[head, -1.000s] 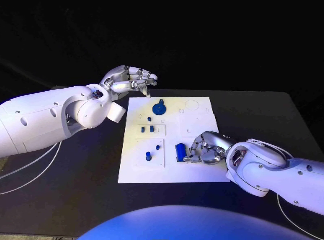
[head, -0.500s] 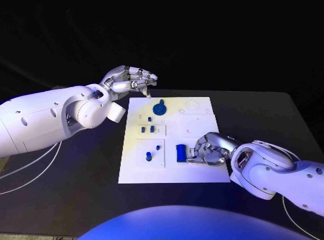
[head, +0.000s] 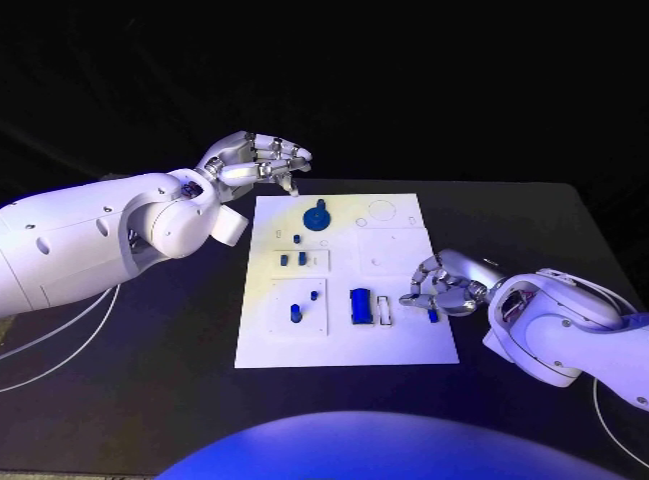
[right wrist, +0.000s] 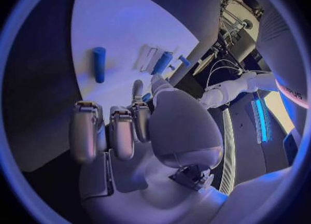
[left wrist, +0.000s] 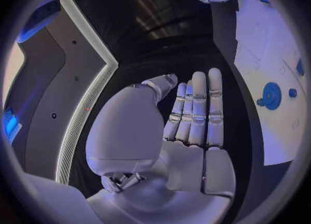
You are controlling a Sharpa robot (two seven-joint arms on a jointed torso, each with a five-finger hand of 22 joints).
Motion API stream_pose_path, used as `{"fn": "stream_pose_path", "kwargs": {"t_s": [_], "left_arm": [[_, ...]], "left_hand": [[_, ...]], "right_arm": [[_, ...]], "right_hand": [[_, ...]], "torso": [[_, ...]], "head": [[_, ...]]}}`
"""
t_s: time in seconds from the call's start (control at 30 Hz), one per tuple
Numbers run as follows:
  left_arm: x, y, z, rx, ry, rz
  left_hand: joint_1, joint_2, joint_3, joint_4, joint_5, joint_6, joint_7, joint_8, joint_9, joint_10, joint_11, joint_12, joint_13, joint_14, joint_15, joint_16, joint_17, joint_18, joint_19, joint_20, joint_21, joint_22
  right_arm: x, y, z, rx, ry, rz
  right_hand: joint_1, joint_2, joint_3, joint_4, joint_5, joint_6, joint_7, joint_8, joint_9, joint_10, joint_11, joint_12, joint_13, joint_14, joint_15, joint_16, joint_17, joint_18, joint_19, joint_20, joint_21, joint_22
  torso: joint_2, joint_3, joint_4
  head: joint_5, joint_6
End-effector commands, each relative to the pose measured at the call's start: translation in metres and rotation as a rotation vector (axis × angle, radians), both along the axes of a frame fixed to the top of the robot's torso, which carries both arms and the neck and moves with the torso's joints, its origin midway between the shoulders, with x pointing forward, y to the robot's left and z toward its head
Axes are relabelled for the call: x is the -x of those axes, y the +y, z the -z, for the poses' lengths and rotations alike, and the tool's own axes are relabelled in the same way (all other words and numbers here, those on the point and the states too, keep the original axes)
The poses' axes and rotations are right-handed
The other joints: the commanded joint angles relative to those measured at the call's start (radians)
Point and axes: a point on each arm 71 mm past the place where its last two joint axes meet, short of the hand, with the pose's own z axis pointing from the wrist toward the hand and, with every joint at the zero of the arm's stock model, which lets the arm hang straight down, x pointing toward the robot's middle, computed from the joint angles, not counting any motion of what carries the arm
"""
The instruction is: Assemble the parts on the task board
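Observation:
The white task board (head: 346, 342) lies mid-table. On it are a blue round part (head: 318, 216), two small blue pieces (head: 293, 258), two short pegs (head: 297, 313), a blue cylinder lying on its side and an empty slot (head: 385, 310) beside it. My right hand (head: 447, 288) hovers at the board's right edge with its fingers curled in and nothing gripped. A small blue peg (head: 432, 314) (right wrist: 98, 64) lies loose on the board just past those fingers. My left hand (head: 252, 160) is raised over the board's far left corner, its fingers (left wrist: 197, 110) straight, holding nothing.
The black table (head: 151, 360) surrounds the board, with bare surface in front and on both sides. White cables (head: 50, 345) trail off the left side. The left forearm (head: 108, 235) hangs over the table left of the board.
My right hand has slid right, off the blue cylinder to the board's right edge, uncovering the cylinder and the slot; a small peg now lies by its fingers. The left hand has stayed put.

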Motion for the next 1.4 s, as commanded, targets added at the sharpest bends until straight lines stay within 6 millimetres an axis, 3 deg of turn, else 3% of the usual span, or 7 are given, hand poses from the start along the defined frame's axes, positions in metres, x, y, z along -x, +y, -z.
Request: {"fn": "stream_pose_path", "kwargs": {"t_s": [0.03, 0.17, 0.4, 0.83, 1.13, 1.4], "left_arm": [[0.001, -0.002, -0.001, 0.009, -0.009, 0.012], [0.001, -0.001, -0.002, 0.009, -0.010, 0.011], [0.002, -0.001, -0.002, 0.009, -0.011, 0.011], [0.001, -0.001, -0.001, 0.009, -0.010, 0.012], [0.001, -0.001, -0.001, 0.008, -0.009, 0.011], [0.002, 0.001, -0.001, 0.007, -0.008, 0.010]], "left_hand": [[-0.007, 0.000, -0.002, -0.003, 0.005, -0.005, -0.001, -0.005, 0.001, -0.007, 0.000, -0.004, -0.001, -0.005, -0.001, 0.000, 0.001, 0.013, 0.001, 0.007, -0.003, -0.002], [-0.007, 0.000, -0.002, -0.003, 0.005, -0.005, -0.001, -0.005, 0.001, -0.007, 0.000, -0.004, -0.001, -0.005, -0.001, 0.000, 0.001, 0.013, 0.001, 0.007, -0.003, -0.002], [-0.007, 0.000, -0.002, -0.004, 0.005, -0.005, -0.001, -0.005, 0.002, -0.007, 0.000, -0.004, -0.001, -0.005, -0.001, 0.000, 0.001, 0.013, 0.001, 0.007, -0.004, -0.002], [-0.007, 0.000, -0.002, -0.004, 0.005, -0.005, -0.001, -0.005, 0.002, -0.007, 0.000, -0.004, -0.001, -0.005, -0.001, 0.000, 0.001, 0.013, 0.001, 0.007, -0.004, -0.002], [-0.007, 0.000, -0.002, -0.004, 0.005, -0.005, -0.001, -0.005, 0.002, -0.007, 0.000, -0.004, -0.001, -0.005, -0.001, 0.000, 0.001, 0.013, 0.001, 0.007, -0.004, -0.002], [-0.007, 0.000, -0.002, -0.004, 0.005, -0.005, -0.001, -0.005, 0.002, -0.007, 0.000, -0.004, -0.001, -0.005, -0.001, 0.000, 0.001, 0.013, 0.001, 0.007, -0.004, -0.002]], "right_arm": [[-0.004, -0.016, -0.002, 0.003, -0.024, 0.061], [-0.005, -0.030, -0.001, 0.044, -0.043, 0.082], [0.000, -0.042, 0.006, 0.103, -0.043, 0.091], [0.002, -0.033, 0.019, 0.117, -0.023, 0.082], [0.002, -0.029, 0.026, 0.139, 0.002, 0.065], [0.004, -0.028, 0.032, 0.199, 0.013, 0.045]], "right_hand": [[0.025, 0.000, 0.021, -0.009, 0.005, -0.006, 0.003, -0.017, -0.013, -0.007, 0.002, -0.008, 0.083, 0.099, 0.001, -0.004, 0.240, -0.011, 0.068, -0.005, -0.006, 0.169], [0.038, -0.008, 0.036, -0.016, 0.005, -0.005, 0.009, -0.042, -0.033, -0.009, 0.006, -0.012, 0.081, 0.099, 0.004, -0.005, 0.239, -0.011, 0.067, -0.002, -0.007, 0.169], [0.037, -0.015, 0.042, -0.015, 0.005, -0.002, 0.013, -0.057, -0.045, -0.010, 0.010, -0.013, 0.081, 0.099, 0.007, -0.005, 0.239, -0.011, 0.068, 0.000, -0.005, 0.171], [0.017, -0.021, 0.045, 0.000, 0.005, 0.008, 0.019, -0.076, -0.062, -0.010, 0.015, -0.015, 0.081, 0.099, 0.012, -0.005, 0.239, -0.011, 0.068, 0.004, -0.008, 0.170], [0.010, -0.025, 0.044, 0.004, 0.004, 0.010, 0.020, -0.079, -0.064, -0.010, 0.016, -0.015, 0.081, 0.099, 0.012, -0.005, 0.239, -0.011, 0.068, 0.005, -0.009, 0.170], [-0.033, -0.061, 0.017, 0.032, 0.002, 0.016, 0.025, -0.089, -0.070, -0.017, 0.021, -0.024, 0.074, 0.098, 0.017, -0.007, 0.235, -0.009, 0.066, 0.010, -0.019, 0.165]], "torso": [[0.001, -0.0007, -0.0024], [0.000, -0.0001, -0.0024], [0.000, 0.0007, -0.0033], [0.001, 0.0004, 0.0042], [0.002, -0.0007, -0.0011], [0.001, -0.0005, 0.0002]], "head": [[-0.008, 0.000], [-0.018, 0.000], [-0.020, 0.000], [-0.020, 0.000], [-0.013, 0.000], [-0.013, 0.000]]}}
